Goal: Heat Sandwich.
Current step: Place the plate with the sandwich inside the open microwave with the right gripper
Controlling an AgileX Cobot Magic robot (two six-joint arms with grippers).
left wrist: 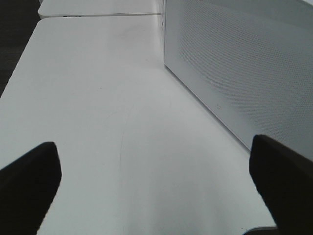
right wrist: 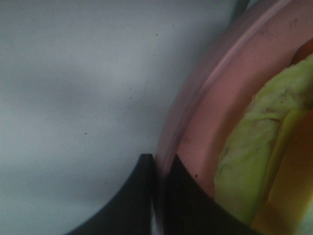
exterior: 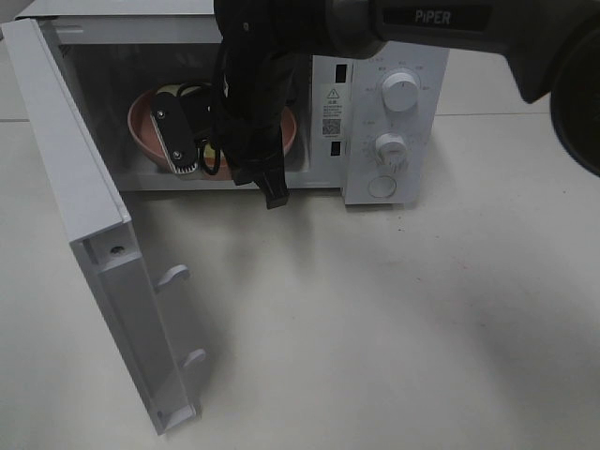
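Sandwich [right wrist: 254, 156] – crinkly yellow-green, round pink plate [right wrist: 230, 98] w/ rim pinched by right end effector [right wrist: 160, 166], left end effector [left wrist: 154, 156] spread, empty

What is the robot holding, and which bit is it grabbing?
The right gripper pinches the pink plate by its rim, a finger on each side; the sandwich lies on it. The left gripper is open, holding nothing.
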